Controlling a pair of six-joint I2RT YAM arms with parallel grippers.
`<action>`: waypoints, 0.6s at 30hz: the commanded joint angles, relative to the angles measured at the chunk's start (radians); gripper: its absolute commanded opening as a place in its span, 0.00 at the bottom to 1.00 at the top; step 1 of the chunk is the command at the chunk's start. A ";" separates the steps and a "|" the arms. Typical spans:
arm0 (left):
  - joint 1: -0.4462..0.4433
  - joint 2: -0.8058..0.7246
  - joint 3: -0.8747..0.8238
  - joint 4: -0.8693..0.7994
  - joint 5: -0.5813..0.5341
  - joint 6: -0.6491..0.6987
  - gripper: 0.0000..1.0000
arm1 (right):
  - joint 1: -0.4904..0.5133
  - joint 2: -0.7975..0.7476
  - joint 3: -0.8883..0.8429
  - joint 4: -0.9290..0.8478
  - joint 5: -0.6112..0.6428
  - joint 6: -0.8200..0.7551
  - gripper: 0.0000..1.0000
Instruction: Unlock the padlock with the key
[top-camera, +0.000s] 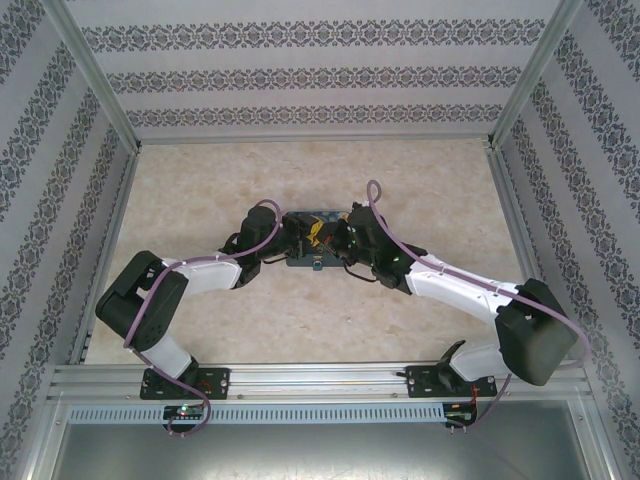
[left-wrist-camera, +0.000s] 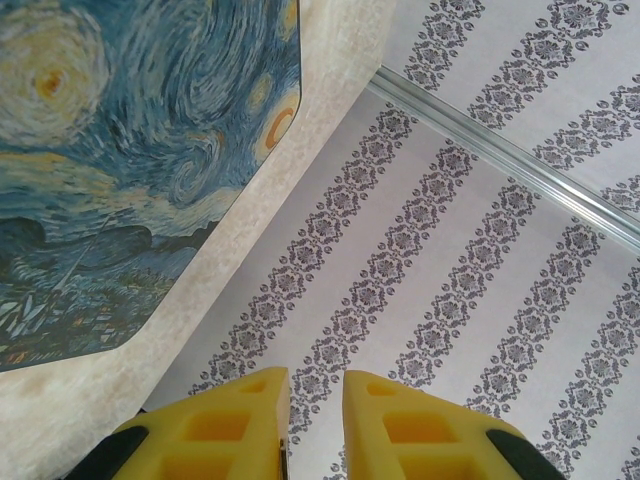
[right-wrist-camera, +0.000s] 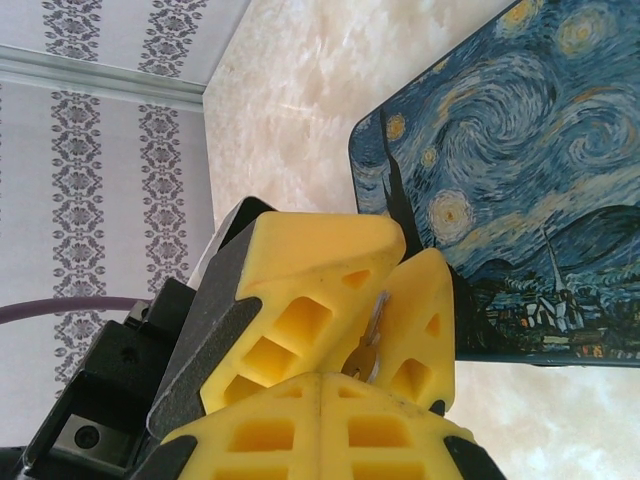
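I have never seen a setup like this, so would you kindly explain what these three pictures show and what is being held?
This robot has two jointed arms, the left arm and the right arm, each ending in a yellow two-fingered tool. The wide picture comes from a fixed camera above and behind them. The other two come from a camera on each wrist, looking past its own fingers. On the table lies a tin printed with a starry-night painting, a tiny teal padlock at its near edge. The left tool and the right tool come together, and a small metal key sits among the yellow fingers where both tools meet. Which one grips it I cannot tell.
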 joint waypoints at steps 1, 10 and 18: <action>-0.018 0.004 -0.001 0.056 -0.017 -0.018 0.22 | -0.011 -0.035 -0.019 0.006 -0.001 0.011 0.00; -0.020 0.010 0.002 0.049 -0.023 -0.013 0.21 | -0.016 -0.049 -0.020 0.006 -0.006 0.011 0.00; -0.026 0.020 0.004 0.048 -0.032 -0.012 0.22 | -0.017 -0.052 -0.021 0.013 -0.014 0.013 0.00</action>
